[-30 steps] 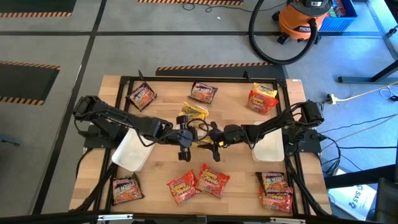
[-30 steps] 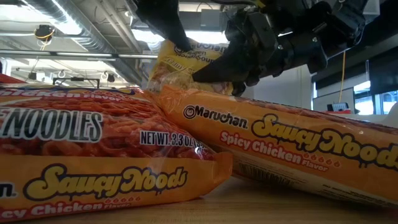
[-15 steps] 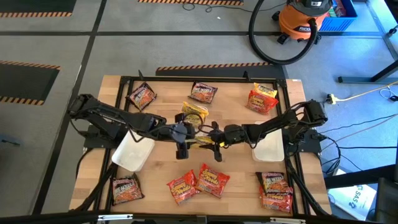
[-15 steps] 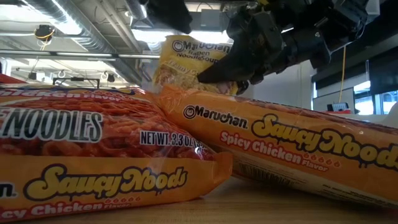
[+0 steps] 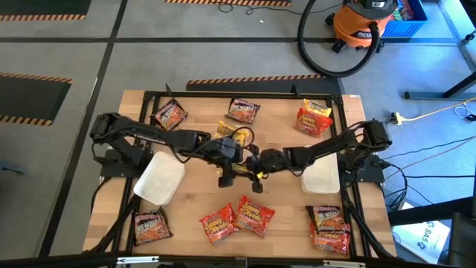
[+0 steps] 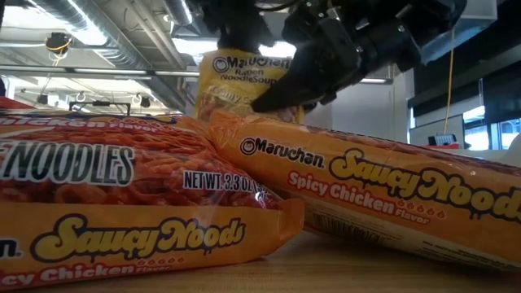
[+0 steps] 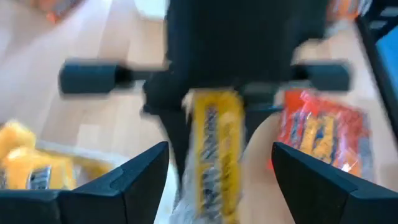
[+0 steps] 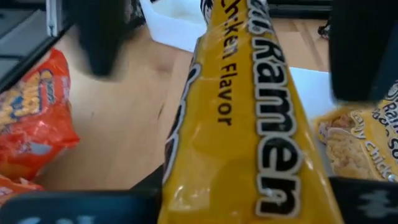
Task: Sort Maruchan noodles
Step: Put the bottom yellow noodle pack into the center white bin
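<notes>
Two grippers meet mid-worktop: right gripper point(image 5: 256, 165) clamps an upright yellow packet point(image 8: 242, 118) reading "Ramen", "Chicken Flavor", "Maruchan"; left gripper point(image 7: 214, 180) faces it, fingers spread wide, clear of it.

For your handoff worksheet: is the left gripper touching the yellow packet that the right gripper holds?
Apart. In the left wrist view, the left gripper stands open, gaps showing between each finger and the yellow packet held by the right gripper.

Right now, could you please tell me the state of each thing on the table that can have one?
Left tool: open, fingers either side of the yellow packet, not gripping.
Right tool: shut on the yellow packet.
Yellow packet: held off the table.
Left white tray: empty.
Right white tray: empty.
Two red-orange packets: lying flat, overlapping.
</notes>
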`<state>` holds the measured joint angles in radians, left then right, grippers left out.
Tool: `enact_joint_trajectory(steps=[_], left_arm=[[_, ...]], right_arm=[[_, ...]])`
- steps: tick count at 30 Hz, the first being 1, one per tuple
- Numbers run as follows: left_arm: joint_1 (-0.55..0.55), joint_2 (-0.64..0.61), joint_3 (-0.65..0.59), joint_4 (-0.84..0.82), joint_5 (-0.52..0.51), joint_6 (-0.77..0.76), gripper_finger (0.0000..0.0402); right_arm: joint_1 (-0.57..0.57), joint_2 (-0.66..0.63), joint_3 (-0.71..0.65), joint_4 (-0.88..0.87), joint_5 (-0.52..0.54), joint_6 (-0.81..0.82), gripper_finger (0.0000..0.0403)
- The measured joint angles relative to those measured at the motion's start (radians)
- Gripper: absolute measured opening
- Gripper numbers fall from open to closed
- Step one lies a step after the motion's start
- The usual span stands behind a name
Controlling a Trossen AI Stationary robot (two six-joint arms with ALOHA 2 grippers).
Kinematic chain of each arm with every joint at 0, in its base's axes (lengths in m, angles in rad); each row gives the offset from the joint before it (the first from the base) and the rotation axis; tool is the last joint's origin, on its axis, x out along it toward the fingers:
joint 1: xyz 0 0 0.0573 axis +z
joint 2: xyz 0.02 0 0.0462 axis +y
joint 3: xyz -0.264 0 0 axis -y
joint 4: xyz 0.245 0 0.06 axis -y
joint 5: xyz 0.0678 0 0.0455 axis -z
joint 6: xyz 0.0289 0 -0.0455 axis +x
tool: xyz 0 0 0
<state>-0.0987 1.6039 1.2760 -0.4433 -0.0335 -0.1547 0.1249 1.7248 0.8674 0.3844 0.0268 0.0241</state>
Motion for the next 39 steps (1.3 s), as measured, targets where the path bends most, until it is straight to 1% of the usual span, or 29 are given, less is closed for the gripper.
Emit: enact_joint_trajectory(steps=[7, 14, 21, 25, 28, 31, 36, 39], left_arm=[[0.035, -0.003, 0.001, -0.063, -0.005, -0.017, 0.0278], [0.035, 0.046, 0.000, -0.082, 0.047, -0.018, 0.0275], [0.035, 0.046, 0.001, -0.091, 0.022, 0.000, 0.0271], [0.035, 0.048, 0.001, -0.121, 0.027, 0.000, 0.0242], [0.035, 0.070, 0.001, -0.123, 0.028, 0.001, 0.0207], [0.035, 0.065, 0.001, -0.124, 0.028, 0.001, 0.0172], [0.035, 0.065, 0.001, -0.123, 0.025, 0.001, 0.0121], [0.035, 0.065, 0.001, -0.123, 0.021, 0.004, 0.0110]], right_arm=[[0.000, 0.000, 0.044, -0.104, 0.018, -0.006, 0.0098], [-0.001, 0.000, 0.082, -0.163, 0.019, -0.005, 0.0097], [-0.001, 0.000, 0.106, -0.195, 0.022, -0.004, 0.0097], [-0.001, 0.000, 0.106, -0.197, 0.021, -0.004, 0.0097], [-0.001, 0.000, 0.106, -0.201, 0.017, -0.003, 0.0103], [-0.001, 0.000, 0.106, -0.201, 0.016, -0.003, 0.0114], [-0.001, 0.000, 0.106, -0.198, 0.026, -0.003, 0.0146], [-0.001, 0.000, 0.106, -0.195, 0.032, -0.003, 0.0176]])
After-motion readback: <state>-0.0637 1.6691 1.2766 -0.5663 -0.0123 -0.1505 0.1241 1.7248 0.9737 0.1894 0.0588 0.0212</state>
